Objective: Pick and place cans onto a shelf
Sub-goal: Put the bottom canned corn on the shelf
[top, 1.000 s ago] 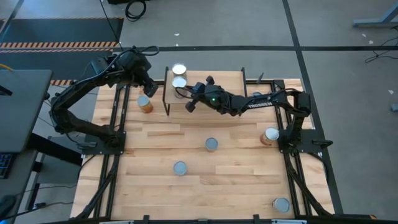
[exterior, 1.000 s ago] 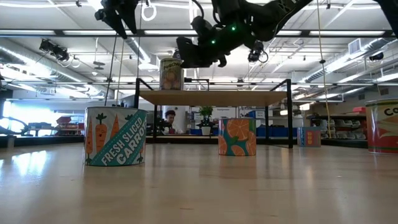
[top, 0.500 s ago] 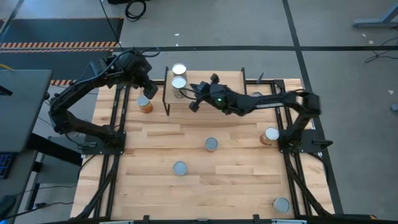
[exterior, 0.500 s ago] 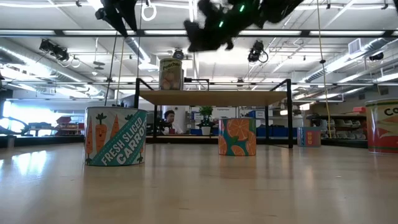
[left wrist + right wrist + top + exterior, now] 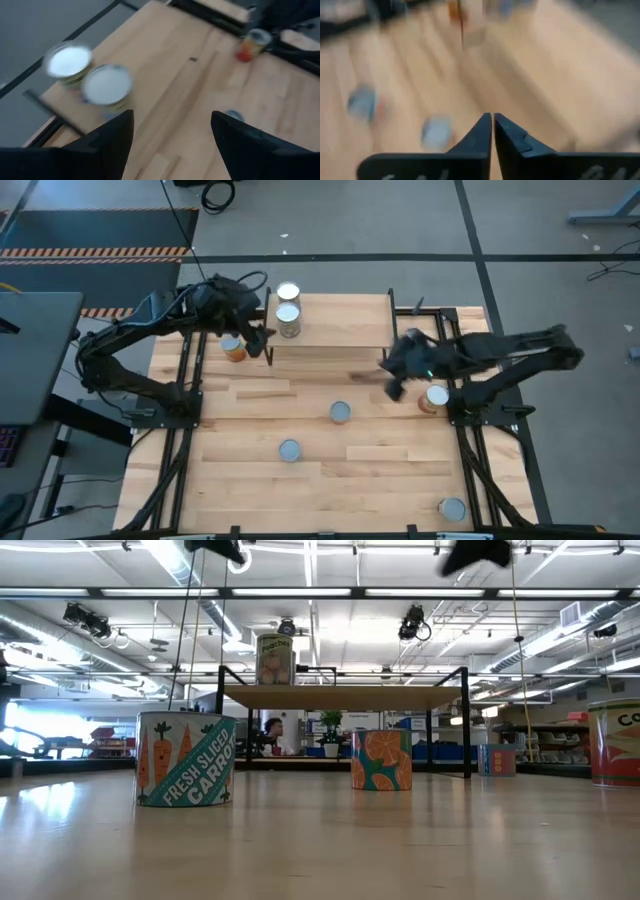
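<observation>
High view: right gripper (image 5: pixel 390 375) has pulled back off the shelf (image 5: pixel 340 320) to mid-table near an orange can (image 5: pixel 433 398) — fingers nearly together, empty. Left gripper (image 5: pixel 258 340) has moved in at shelf's left edge w/ fingers (image 5: pixel 111 140) apart, empty. Two cans (image 5: pixel 288 308) stand on shelf's left end; others on table.

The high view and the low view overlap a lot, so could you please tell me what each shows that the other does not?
Only the high view shows more than the tips of both grippers: the left gripper open at the shelf's left end, the right gripper nearly shut over the table, holding nothing. Only the low view shows the side labels, such as the carrot can and the orange-patterned can, plus the room behind. Both show a can on the shelf.
</observation>
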{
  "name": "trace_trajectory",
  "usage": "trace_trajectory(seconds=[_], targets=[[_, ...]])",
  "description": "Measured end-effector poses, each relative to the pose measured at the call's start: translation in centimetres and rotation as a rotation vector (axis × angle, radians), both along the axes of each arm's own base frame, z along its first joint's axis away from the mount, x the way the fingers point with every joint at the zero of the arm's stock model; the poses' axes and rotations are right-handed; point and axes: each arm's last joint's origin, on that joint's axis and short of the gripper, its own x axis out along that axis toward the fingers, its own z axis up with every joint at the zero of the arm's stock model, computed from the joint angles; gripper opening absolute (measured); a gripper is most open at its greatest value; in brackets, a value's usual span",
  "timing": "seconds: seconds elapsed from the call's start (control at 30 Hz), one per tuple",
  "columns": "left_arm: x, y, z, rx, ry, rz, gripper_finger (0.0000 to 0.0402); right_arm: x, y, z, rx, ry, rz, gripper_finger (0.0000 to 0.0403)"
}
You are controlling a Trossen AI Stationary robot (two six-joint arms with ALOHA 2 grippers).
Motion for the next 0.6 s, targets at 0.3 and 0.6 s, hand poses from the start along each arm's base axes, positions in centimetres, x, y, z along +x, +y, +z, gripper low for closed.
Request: trace_trajectory(seconds=[0.3, 0.6], targets=[[1.2, -2.7, 0.6, 0.012, -0.085, -0.101, 0.0270, -6.0, 1.3, -2.3, 0.162, 0.503, -0.051, 0.0223], [1.6, -3.5, 0.6, 0.038, -0.086, -0.100, 0.0270, -5.8, -0.5, -9.7, 0.438, 0.715, -0.079, 0.0392]])
